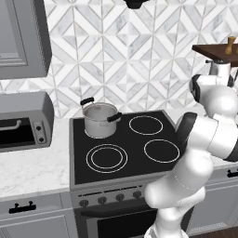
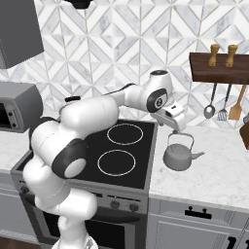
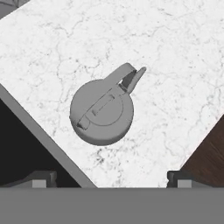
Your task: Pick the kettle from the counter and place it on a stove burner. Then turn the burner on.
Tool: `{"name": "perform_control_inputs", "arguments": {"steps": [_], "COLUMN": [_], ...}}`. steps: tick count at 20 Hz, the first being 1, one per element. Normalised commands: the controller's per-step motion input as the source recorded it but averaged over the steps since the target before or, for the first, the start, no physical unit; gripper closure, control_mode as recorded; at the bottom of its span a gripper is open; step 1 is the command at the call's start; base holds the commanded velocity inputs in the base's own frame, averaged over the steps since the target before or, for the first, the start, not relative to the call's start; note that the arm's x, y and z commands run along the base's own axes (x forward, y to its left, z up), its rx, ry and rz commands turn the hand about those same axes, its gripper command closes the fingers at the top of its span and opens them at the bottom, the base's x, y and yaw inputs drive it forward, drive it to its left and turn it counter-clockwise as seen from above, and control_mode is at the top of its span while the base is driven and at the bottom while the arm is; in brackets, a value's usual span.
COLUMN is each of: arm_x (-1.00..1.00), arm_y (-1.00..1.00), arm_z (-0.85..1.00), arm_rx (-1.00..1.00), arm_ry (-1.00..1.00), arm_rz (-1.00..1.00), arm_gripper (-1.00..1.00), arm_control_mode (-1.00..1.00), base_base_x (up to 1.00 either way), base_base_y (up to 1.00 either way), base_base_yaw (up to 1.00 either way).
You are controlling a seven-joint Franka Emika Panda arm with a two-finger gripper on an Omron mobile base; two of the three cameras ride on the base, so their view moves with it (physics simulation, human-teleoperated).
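Hand view: the claw (image 3: 111, 177) hangs above the kettle (image 3: 102, 111), fingers apart, gripping nothing. Kettle rests on the surface (image 2: 214, 170) beside the stove (image 2: 124, 146) — pickup, placement, burner ignition all remain.

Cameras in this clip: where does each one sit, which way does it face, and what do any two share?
Left base view: behind the arm's left, facing the stove and pot; arm at lower right.
Right base view: behind its right, facing stove, counter and kettle; arm from lower left, gripper above the kettle.
Hand view: on the hand, looking down on the kettle; open fingertips at bottom.
Shared: kettle and counter in right base and hand views.
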Motion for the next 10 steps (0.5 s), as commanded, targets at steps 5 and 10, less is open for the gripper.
{"name": "perform_control_inputs", "arguments": {"steps": [5,10], "arm_x": [0.33,0.07], "arm_y": [-0.01,-0.05], "arm_z": [-0.28,-0.32], "arm_rx": [-0.01,0.00], "arm_ry": [0.00,0.01], "arm_rz": [-0.10,-0.17], "arm_gripper": [-1.00,-1.00], "arm_control_mode": [-1.00,-1.00], "base_base_x": [0.00,0.00], "base_base_y": [0.00,0.00], "base_base_yaw": [0.00,0.00]}}
